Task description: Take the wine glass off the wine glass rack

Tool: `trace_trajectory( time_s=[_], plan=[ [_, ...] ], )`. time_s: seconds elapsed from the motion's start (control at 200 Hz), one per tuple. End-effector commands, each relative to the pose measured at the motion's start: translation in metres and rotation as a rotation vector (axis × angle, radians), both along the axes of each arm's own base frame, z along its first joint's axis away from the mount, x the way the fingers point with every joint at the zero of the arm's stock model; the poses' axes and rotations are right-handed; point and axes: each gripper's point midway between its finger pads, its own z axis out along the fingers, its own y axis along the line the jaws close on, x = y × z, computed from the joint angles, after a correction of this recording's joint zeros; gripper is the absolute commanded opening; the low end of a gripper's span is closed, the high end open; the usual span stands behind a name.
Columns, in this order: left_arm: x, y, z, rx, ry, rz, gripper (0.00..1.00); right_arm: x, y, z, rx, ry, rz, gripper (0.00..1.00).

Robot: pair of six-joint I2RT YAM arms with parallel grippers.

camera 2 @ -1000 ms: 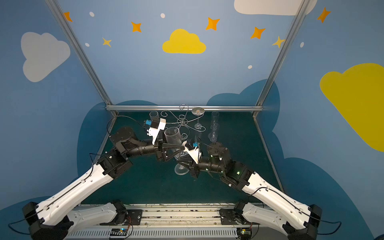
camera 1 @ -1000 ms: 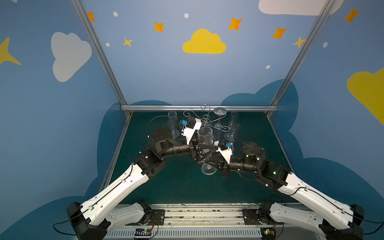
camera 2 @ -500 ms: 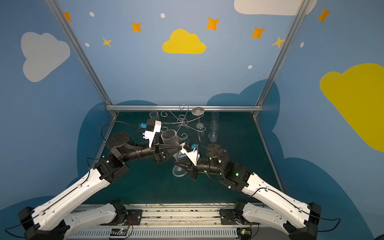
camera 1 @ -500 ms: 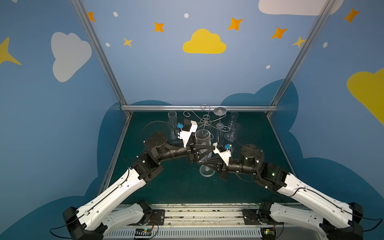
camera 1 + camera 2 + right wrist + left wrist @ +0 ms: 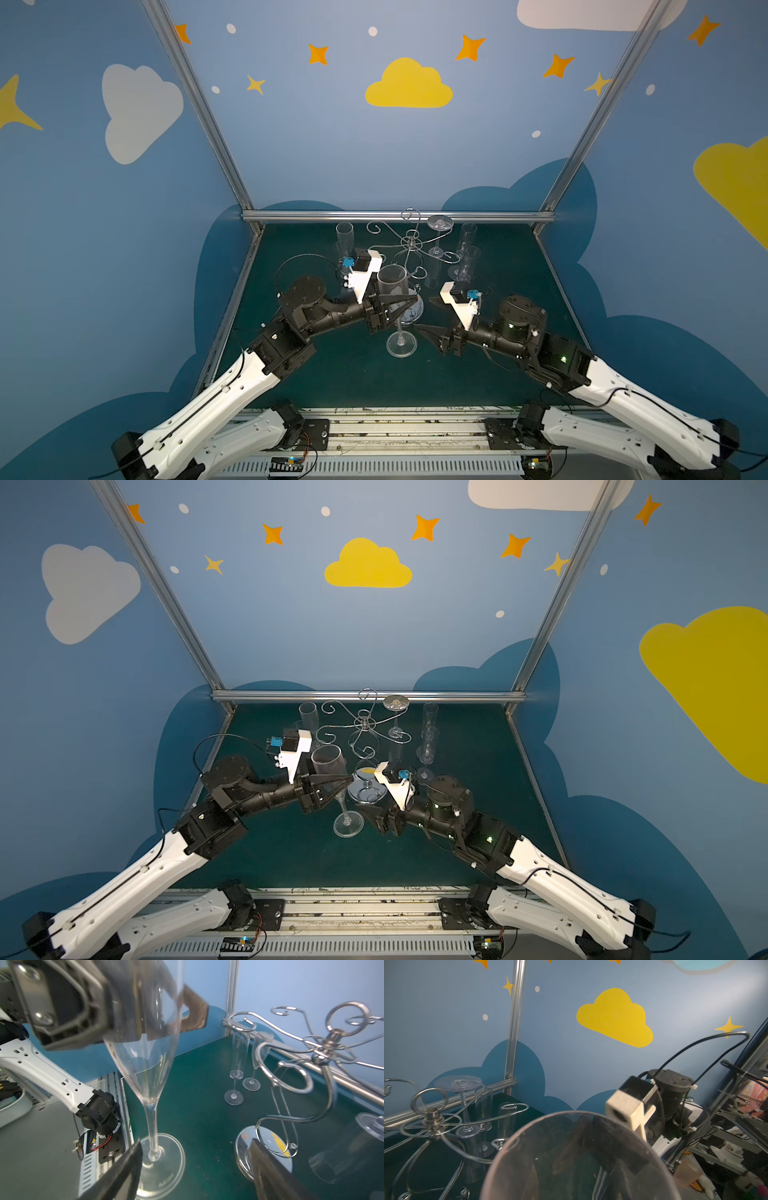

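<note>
Cloud-painted booth, a lift nearly complete

Mid-table over the dark green mat (image 5: 332, 374), the left gripper (image 5: 405, 303) pinches the bowl of the clear tall-stemmed wine glass (image 5: 328, 760), upright, clear of the shiny chrome scroll-armed wire rack (image 5: 410, 242) just behind. The right gripper (image 5: 430, 337) stands spread beside its foot, likely so one arm alone carries it.

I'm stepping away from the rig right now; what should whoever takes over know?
Left gripper: shut on the bowl of the wine glass, which is upright.
Right gripper: open, empty, beside the glass's foot.
Done: the glass is off the wine glass rack, in front of it.
Left: release it onto the green mat; I cannot tell whether the foot touches. A second glass hangs upside down on the rack.
</note>
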Motion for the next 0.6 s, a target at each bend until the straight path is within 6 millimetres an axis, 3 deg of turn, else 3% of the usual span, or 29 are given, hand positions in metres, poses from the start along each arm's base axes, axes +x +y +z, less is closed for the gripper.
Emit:
trace_trajectory(
  time_s=[0.0,0.35,0.596],
  plan=[
    [0.012,0.024,-0.009,0.052,-0.054,0.163,0.35,0.008,-0.02,0.004,-0.001,-0.052,-0.094,0.8],
    [0.051,0.113,-0.071,0.09,-0.092,0.681,0.36,0.013,-0.059,0.006,0.014,-0.084,-0.238,0.81],
    [0.087,0.135,-0.108,0.063,-0.106,0.852,0.35,0.014,-0.071,-0.002,0.017,-0.041,-0.29,0.81]
  ],
)
